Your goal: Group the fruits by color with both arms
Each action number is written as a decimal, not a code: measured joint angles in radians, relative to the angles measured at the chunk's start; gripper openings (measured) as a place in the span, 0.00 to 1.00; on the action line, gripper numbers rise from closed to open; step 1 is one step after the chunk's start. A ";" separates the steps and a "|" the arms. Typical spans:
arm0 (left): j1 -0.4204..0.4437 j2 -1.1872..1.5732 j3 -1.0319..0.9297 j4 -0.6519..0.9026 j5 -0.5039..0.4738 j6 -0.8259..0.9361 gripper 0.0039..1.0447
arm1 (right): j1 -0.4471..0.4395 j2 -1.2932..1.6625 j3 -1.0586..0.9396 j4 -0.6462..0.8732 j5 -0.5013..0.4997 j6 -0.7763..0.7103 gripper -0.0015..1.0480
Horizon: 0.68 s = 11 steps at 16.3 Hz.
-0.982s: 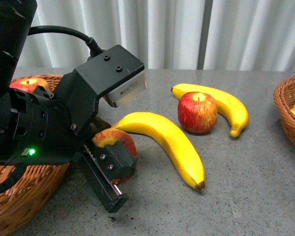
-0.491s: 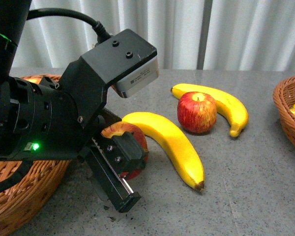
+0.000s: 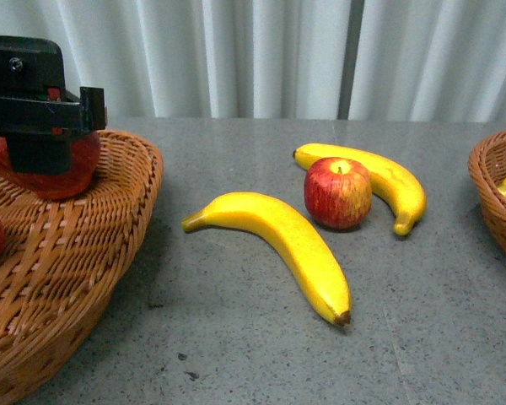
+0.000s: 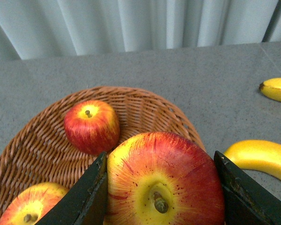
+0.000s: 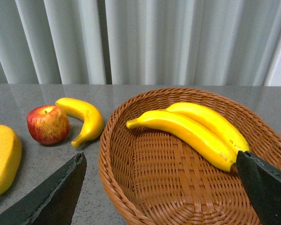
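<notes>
— What lay nearest us?

— The grey table [image 3: 236, 354], and at our left the woven left basket [image 3: 110, 278]. Over it hung our left gripper [image 4: 164, 190], both fingers [image 4: 91, 197] clamped on the sides of the held apple [image 4: 164, 154] (stem up, yellow around the stem). We could not tell whether that apple touched the weave.

— And inside that basket?

— Two more red fruits lay loose there: a second apple [image 4: 91, 125], whole and stem up, and a third apple [image 4: 30, 208], cut off by the edge of the left wrist view.

— What did we find farther out?

— The near banana [image 3: 278, 240] lay alone on the table, its dark tip toward us. Behind it the table apple [image 3: 338, 193] stood upright, close against the far banana [image 3: 388, 181], which curved around its back.

— And on our right?

— The right basket [image 5: 107, 154] held one banana [image 5: 187, 131] with the other banana [image 5: 215, 123] lying alongside it, the two touching. Our right gripper [image 5: 159, 192] hovered above that basket, its fingers [image 5: 51, 197] spread wide and nothing held between them.

— And beyond everything?

— Only the white curtain [image 3: 236, 51], hanging in folds behind the table's far edge.
</notes>
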 joint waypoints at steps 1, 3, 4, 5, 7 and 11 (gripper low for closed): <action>0.002 0.004 0.000 -0.006 -0.005 -0.007 0.55 | 0.000 0.000 0.000 0.000 0.000 0.000 0.94; 0.006 0.011 0.000 -0.008 -0.007 -0.018 0.55 | 0.000 0.000 0.000 0.000 0.000 0.000 0.94; 0.008 0.012 0.000 -0.008 -0.007 -0.021 0.56 | 0.000 0.000 0.000 0.000 0.000 0.000 0.94; 0.008 0.012 0.000 -0.007 -0.009 -0.024 0.59 | 0.000 0.000 0.000 0.000 0.000 0.000 0.94; 0.006 0.012 0.000 -0.005 -0.011 -0.026 0.69 | 0.000 0.000 0.000 0.000 0.000 0.000 0.94; 0.000 0.011 0.008 0.001 -0.007 -0.024 0.88 | 0.000 0.000 0.000 0.000 0.000 0.000 0.94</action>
